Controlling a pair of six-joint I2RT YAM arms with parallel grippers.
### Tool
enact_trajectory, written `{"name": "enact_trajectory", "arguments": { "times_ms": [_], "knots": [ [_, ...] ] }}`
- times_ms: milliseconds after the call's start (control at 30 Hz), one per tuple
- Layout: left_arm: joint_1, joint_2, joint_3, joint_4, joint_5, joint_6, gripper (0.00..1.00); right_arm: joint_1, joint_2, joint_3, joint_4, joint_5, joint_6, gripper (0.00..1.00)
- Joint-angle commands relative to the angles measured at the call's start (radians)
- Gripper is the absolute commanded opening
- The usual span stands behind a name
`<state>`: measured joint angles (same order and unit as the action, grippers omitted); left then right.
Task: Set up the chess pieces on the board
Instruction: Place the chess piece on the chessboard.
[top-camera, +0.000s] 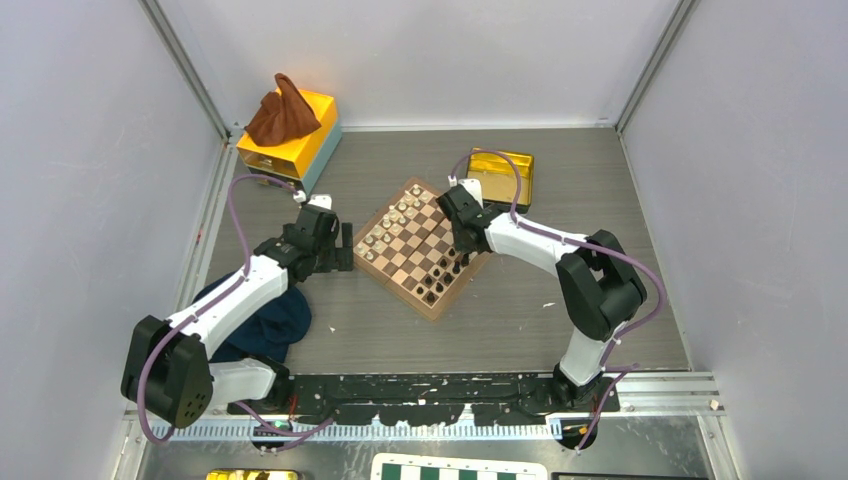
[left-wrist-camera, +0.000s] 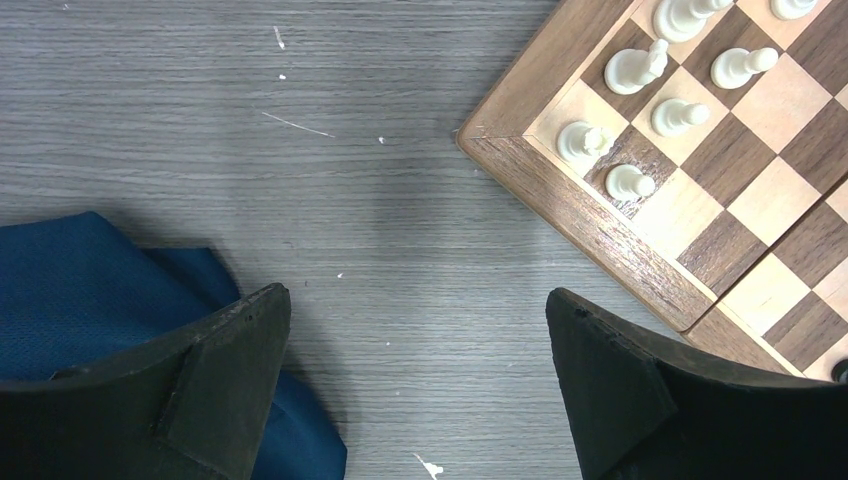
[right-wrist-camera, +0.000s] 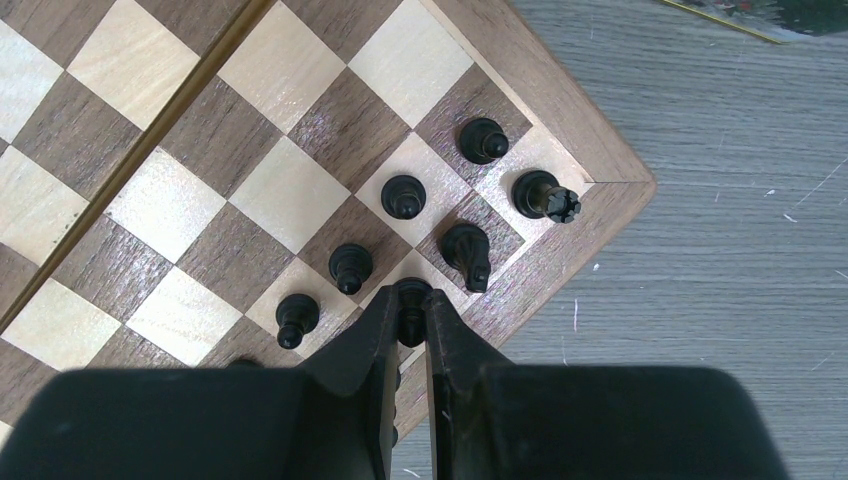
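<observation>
Now clamped on black chess piece with right pincer, at edge row of board; might topple neighbouring knight if lowered skewed; left pincer apart, beside board.

Table: you are working on a grey wood-grain top, with small white flecks scattered over it.
Centre: the board lies flat on the table, turned so that a corner points toward you.
Near left: a crumpled blue cloth lies on the table, with bare table between it and the board's left corner.
Far left corner: you'll see a yellow box resting there.
Far side: a gold tin sits near the board's far right edge.
</observation>
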<state>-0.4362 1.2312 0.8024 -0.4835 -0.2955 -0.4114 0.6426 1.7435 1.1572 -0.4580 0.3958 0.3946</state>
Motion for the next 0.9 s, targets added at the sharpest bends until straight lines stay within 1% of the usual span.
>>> {"name": "enact_trajectory", "arguments": {
  "times_ms": [0,100,333,867],
  "knots": [
    [0.004,0.001,0.044,0.032,-0.016,0.002,1.0,0.006,0.008,0.027,-0.007,0.008,-0.005,0.16],
    [0.004,0.001,0.044,0.031,-0.016,0.002,1.0,0.005,0.007,0.027,-0.009,0.009,-0.004,0.2],
    [0.004,-0.001,0.044,0.032,-0.014,0.002,1.0,0.007,0.001,0.023,-0.013,0.012,-0.003,0.25],
    [0.004,-0.002,0.043,0.031,-0.011,0.003,1.0,0.007,-0.013,0.032,-0.019,0.015,-0.006,0.27]
  ]
}}
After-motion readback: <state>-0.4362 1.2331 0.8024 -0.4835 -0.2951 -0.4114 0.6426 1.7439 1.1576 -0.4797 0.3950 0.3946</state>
